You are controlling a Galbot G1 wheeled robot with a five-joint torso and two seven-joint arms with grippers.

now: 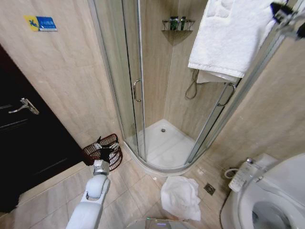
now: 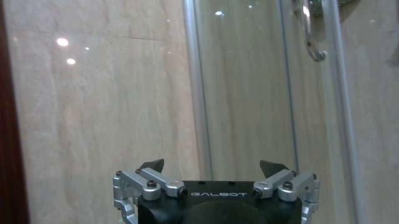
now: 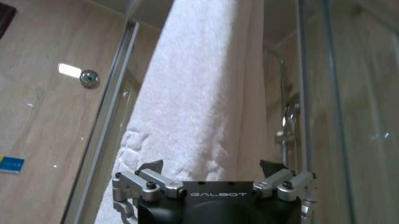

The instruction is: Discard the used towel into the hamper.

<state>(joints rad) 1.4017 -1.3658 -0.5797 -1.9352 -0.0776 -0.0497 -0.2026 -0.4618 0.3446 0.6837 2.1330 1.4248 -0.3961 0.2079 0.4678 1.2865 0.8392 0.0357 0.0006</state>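
1. Bathroom w/ a curved glass shower cabin (image 1: pixel 157 95) in the corner, beige tile walls, a dark door (image 1: pixel 24 138) on the left, a toilet (image 1: pixel 271 195) at the lower right.
2. The hamper (image 1: pixel 106 150), a red-brown wire basket, stands on the floor (image 1: pixel 138 186) betw. the dark door and the shower cabin, close to the wall.
3. The left end effector (image 1: pixel 104 151) hangs just above the hamper, its arm reaching fwd from the bottom of the head view. In the left wrist view the left end effector (image 2: pixel 212 170) is open, the two black fingertips (image 2: pixel 153 164) wide apart, nothing betw. them; behind it are the tile wall and the glass door w/ its chrome handle (image 2: pixel 309 32).
4. A white towel (image 1: pixel 180 196) lies crumpled on the floor tiles, in front of the shower cabin's rim and near the toilet, well apart from the hamper. A small floor drain (image 1: pixel 209 189) is just beside it.
5. Another white towel (image 1: pixel 228 38) hangs over the top edge of the shower glass, upper right.
6. The right end effector (image 1: pixel 286 19) is up high at the top right corner of the head view, next to the hanging towel. In the right wrist view the right end effector (image 3: pixel 212 170) is open too, empty, and the hanging towel (image 3: pixel 199 102) is straight in front of it, not betw. the fingertips.
7. A wire shelf (image 1: pixel 177 24) w/ bottles is in the shower corner.
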